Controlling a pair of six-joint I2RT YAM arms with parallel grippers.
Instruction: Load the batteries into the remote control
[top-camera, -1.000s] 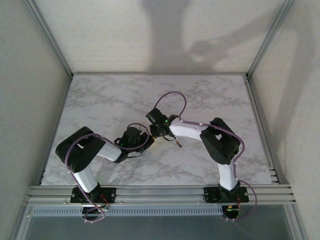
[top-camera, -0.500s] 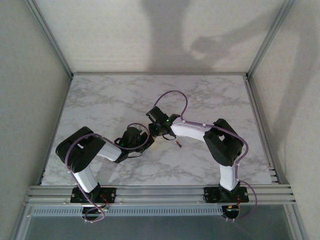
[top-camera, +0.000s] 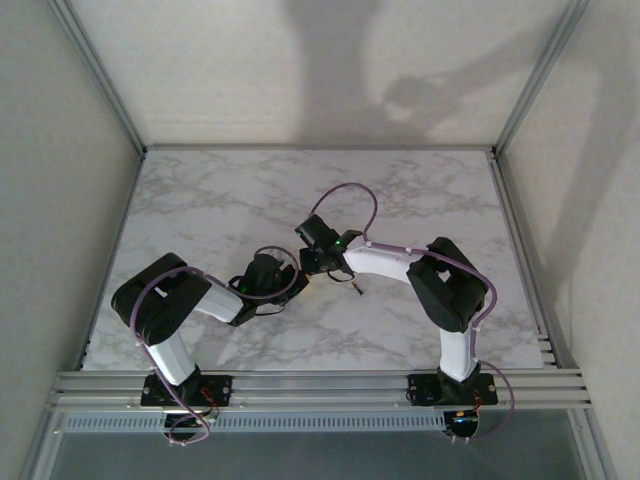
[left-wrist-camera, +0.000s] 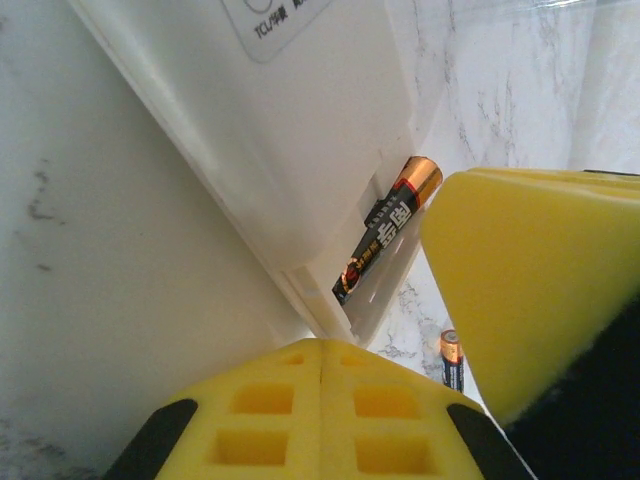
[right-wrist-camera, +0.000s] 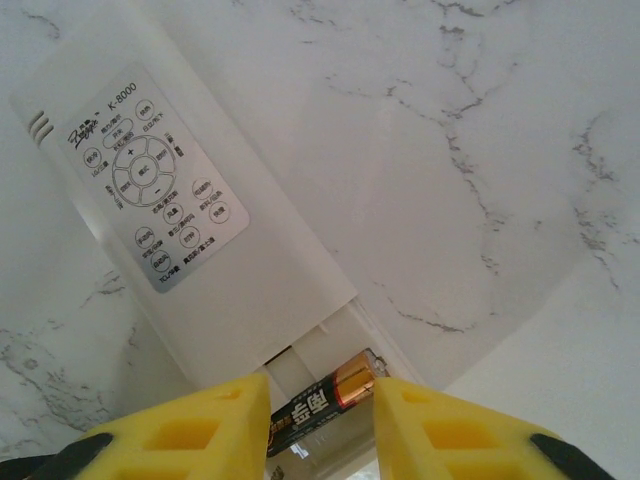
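Both claws met mid-surface over the remote control (right-wrist-camera: 190, 225), which lay flat on the marble surface (right-wrist-camera: 450, 150) with its button face up and the open battery bay (left-wrist-camera: 372, 275) at the end nearest the claws. One battery (left-wrist-camera: 388, 232) sat in that bay at a slant, its lower end tucked down inside and its copper end poking up proud of the remote's body. The right claw (right-wrist-camera: 318, 392) straddled it with its jaws part way apart, and the copper end rested against one yellow finger (left-wrist-camera: 530, 290). I couldn't tell whether it was pinching the cell or only leaning on it. Key relation: the raised copper end lay right against the inner face of that finger and the battery's long axis slanted across the gap, so my read was that seating it called for a short push down and inward from the right claw, not a reach. The left claw (left-wrist-camera: 320, 348) was closed with pads together, empty, sitting just beside the bay end of the remote, likely bracing it. The second battery (top-camera: 355, 289) lay loose on the surface just to the right of the claws, on the right arm's side, so the right arm was nearer for that pickup. One cell half in, one not yet loaded.
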